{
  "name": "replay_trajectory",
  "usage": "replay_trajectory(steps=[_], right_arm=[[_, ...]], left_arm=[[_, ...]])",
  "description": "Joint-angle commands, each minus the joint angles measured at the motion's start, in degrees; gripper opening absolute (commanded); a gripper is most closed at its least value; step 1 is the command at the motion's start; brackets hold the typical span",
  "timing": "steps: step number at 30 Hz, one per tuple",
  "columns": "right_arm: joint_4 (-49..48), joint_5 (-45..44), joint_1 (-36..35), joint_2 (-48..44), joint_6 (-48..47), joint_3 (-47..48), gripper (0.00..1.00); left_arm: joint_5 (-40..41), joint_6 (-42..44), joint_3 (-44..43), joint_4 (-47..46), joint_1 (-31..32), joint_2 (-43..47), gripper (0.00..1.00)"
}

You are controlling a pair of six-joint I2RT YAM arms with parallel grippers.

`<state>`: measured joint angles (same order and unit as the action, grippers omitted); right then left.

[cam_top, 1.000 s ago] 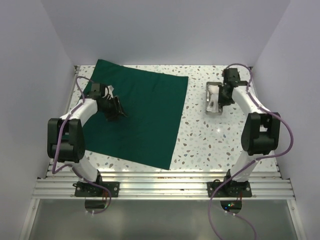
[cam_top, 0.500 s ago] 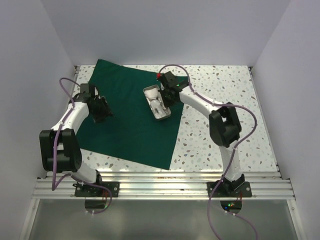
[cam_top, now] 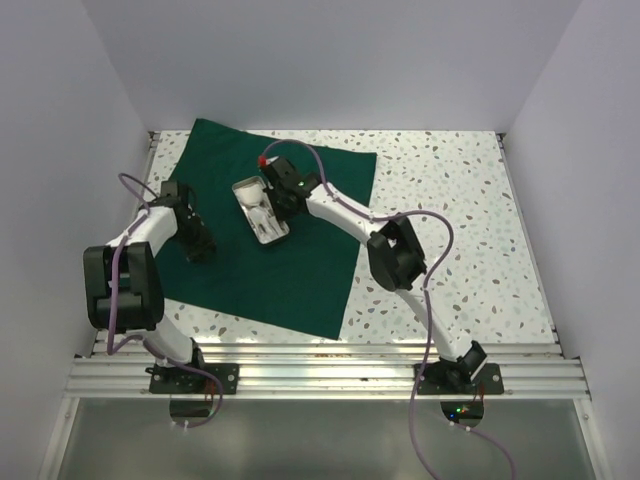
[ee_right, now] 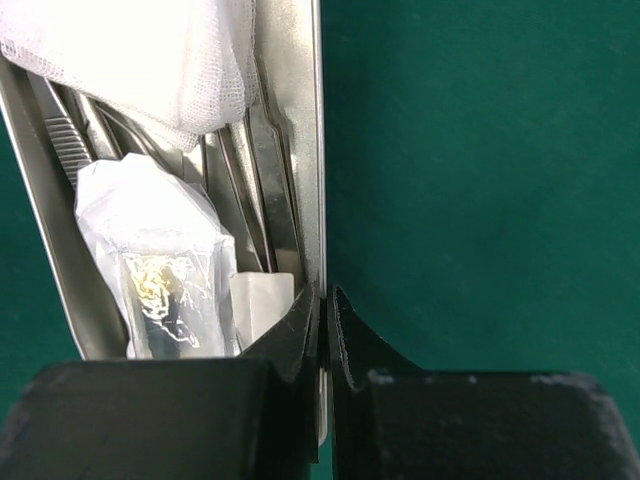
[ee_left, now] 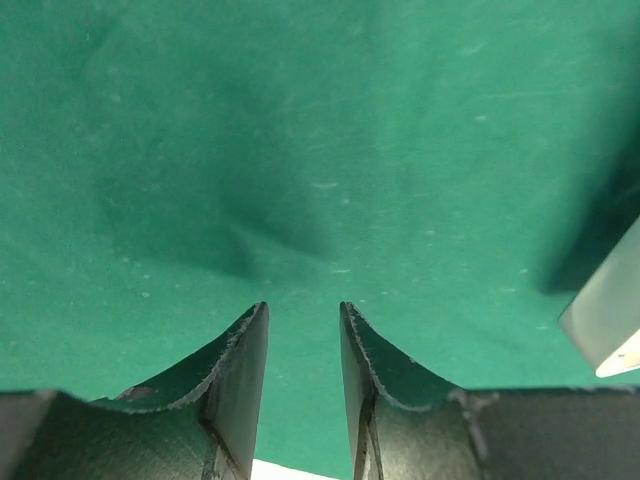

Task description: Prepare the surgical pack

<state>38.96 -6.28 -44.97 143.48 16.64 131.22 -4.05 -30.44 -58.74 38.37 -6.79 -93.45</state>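
**Drape.** The dark green drape point(cam_top: 300, 270) lies spread flat on the left half of the speckled table point(cam_top: 450, 200). Its far left corner reaches the table's back edge and its near corner points toward the arm bases. The left wrist view shows a soft crease point(ee_left: 240, 240) in the cloth.

**Left gripper.** The left gripper point(cam_top: 197, 243) is over the left part of the drape and points down at it. Its jaws stand apart with a narrow gap, and only green cloth shows between them. Whether the fingertips point(ee_left: 250, 330) touch the cloth cannot be told.

**Tray.** A shallow metal tray point(ee_right: 316, 150) sits over the drape's far centre, just right of the left gripper, long axis angled. It holds white gauze point(ee_right: 150, 50), steel instruments point(ee_right: 270, 170) and a clear packet point(ee_right: 160, 270). Whether the tray rests on the drape or is held just above it cannot be told.

**Right gripper.** The right arm reaches across the table to the tray. The right gripper point(ee_right: 322, 292) is clamped on the tray's right-hand rim, one finger inside the wall and one outside.
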Motion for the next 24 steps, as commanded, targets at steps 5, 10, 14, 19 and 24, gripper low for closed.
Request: replay_trajectory(steps=[5, 10, 14, 19, 24], right_arm=[[-2.84, -1.71, -4.07, 5.22, 3.65, 10.88, 0.00], [-4.77, -2.33, -5.13, 8.04, 7.52, 13.36, 0.00], [-5.47, -0.40, -5.30, 10.15, 9.90, 14.59, 0.03], [-6.44, 1.19, -5.39, 8.93, 8.76, 13.54, 0.30], [-5.14, -0.22, -4.87, 4.54, 4.89, 11.96, 0.54]], left_arm=[[2.47, -1.47, 0.56, 2.41, -0.77, 0.02, 0.39], [3.35, -1.56, -0.32, 4.43, -2.35, -0.94, 0.40], [3.35, -1.03, -1.20, 5.93, -3.06, -3.58, 0.38], [-0.07, -0.33, 0.20, 4.96, -3.15, -5.95, 0.33], [-4.91, -0.15, 2.48, 4.78, -3.15, -7.45, 0.28]])
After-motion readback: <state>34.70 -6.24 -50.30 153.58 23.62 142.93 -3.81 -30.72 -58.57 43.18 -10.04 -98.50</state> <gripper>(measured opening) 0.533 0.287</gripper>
